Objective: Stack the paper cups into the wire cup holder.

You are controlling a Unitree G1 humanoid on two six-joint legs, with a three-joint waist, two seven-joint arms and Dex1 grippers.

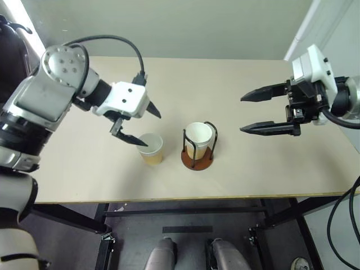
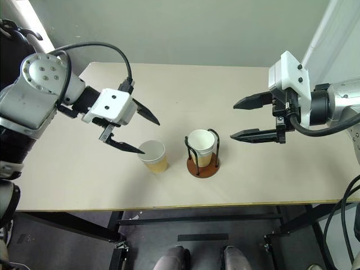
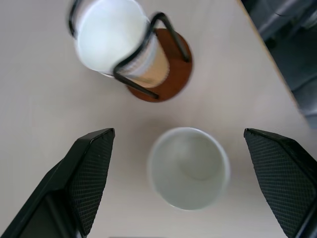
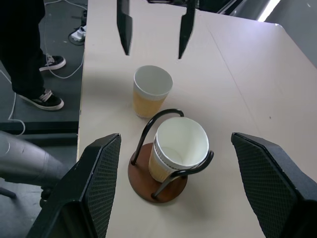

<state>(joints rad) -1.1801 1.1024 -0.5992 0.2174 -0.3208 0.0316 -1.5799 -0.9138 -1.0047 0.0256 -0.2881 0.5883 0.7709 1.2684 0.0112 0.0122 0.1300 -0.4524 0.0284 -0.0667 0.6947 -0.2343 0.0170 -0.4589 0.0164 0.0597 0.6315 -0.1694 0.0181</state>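
Head views: two open grippers over a table, one cup loose, cups in the holder.
Left gripper [image 1: 139, 127] spread wide and empty, tilted down just above the loose cup [image 1: 151, 148], lower fingertip over its rim. Holder [image 1: 198, 148] just beside that cup, on the right-arm side, near the table [image 1: 236, 79] front edge, with a cup [image 1: 199, 138] seated upright inside the wire loops. Right gripper [image 1: 244, 113] well apart from the holder, parted, gripping nothing. Left wrist view: loose cup [image 3: 188, 167] upright between the open fingers [image 3: 93, 173], untouched; holder [image 3: 163, 74] beyond it, white cup mouth [image 3: 110, 34] within the wires. Right wrist view: holder [image 4: 163, 181] and nested cups [image 4: 179, 146] between the spread fingers [image 4: 96, 183]; loose cup [image 4: 151, 90] farther off; left gripper [image 4: 153, 29] beyond it; a person's legs and shoes [image 4: 37, 59] beside the table.
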